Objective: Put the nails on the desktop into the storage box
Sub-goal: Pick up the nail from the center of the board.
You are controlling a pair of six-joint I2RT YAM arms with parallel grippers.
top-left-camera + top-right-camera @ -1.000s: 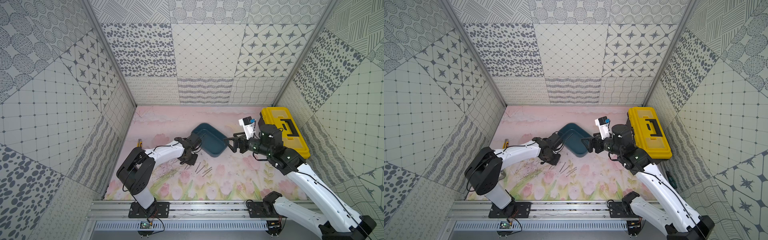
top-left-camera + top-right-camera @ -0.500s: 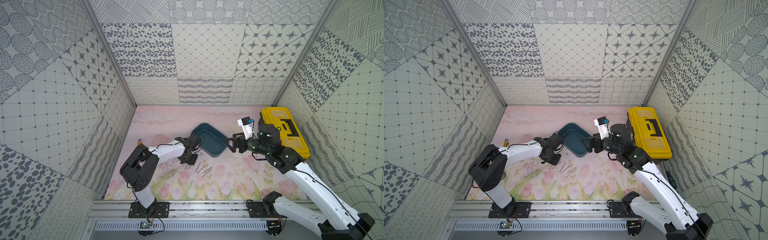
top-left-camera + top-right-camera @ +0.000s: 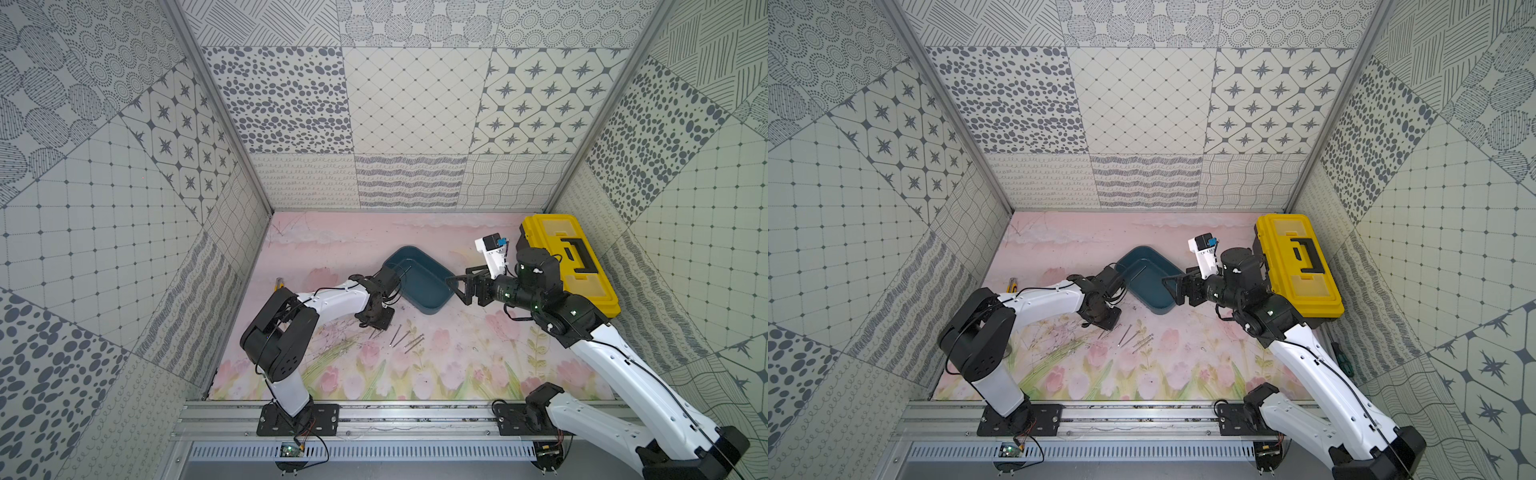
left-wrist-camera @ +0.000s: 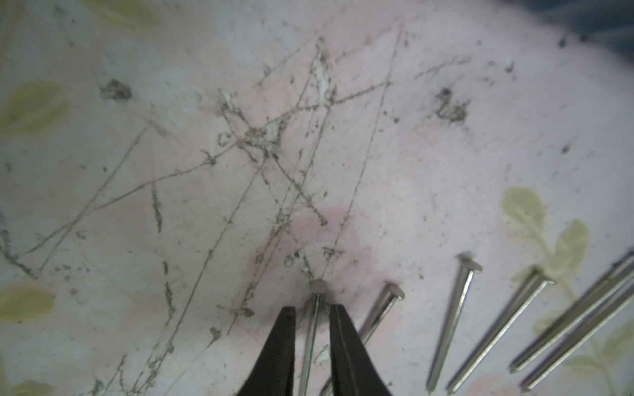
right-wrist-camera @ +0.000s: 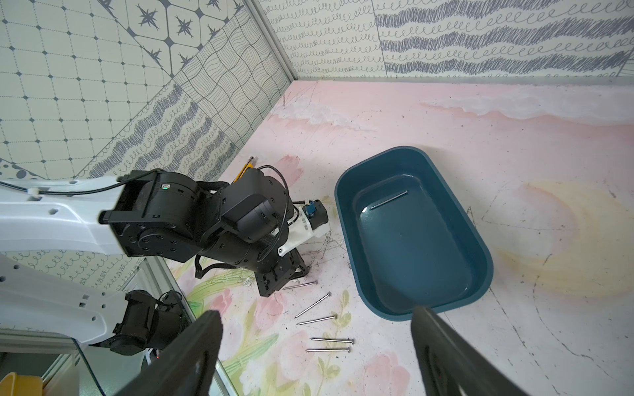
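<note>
Several thin grey nails point(image 3: 405, 338) point(image 3: 1136, 336) point(image 5: 317, 320) lie side by side on the pink flowered desktop point(image 3: 457, 365), in front of the teal storage box point(image 3: 432, 309) point(image 3: 1158, 309) point(image 5: 453, 303). One nail point(image 5: 388, 200) lies inside the box. My left gripper point(image 4: 310, 308) point(image 3: 375, 329) points down at the left end of the row. Its black fingertips point(image 4: 286, 343) stand narrowly apart on either side of one nail point(image 4: 314, 329), with a thin gap on each side. My right gripper point(image 5: 317, 312) point(image 3: 457, 291) hangs wide open beside the box's right end, holding nothing.
A yellow toolbox point(image 3: 565, 257) point(image 3: 1300, 257) stands at the right wall behind my right arm. A yellow utility knife point(image 3: 279, 284) point(image 5: 245, 169) lies by the left wall. A green-handled screwdriver point(image 3: 1343, 357) rests at the right edge. Patterned walls enclose three sides.
My left arm's elbow has shifted slightly while its gripper stays low over the nails. The right arm and the box have not moved.
</note>
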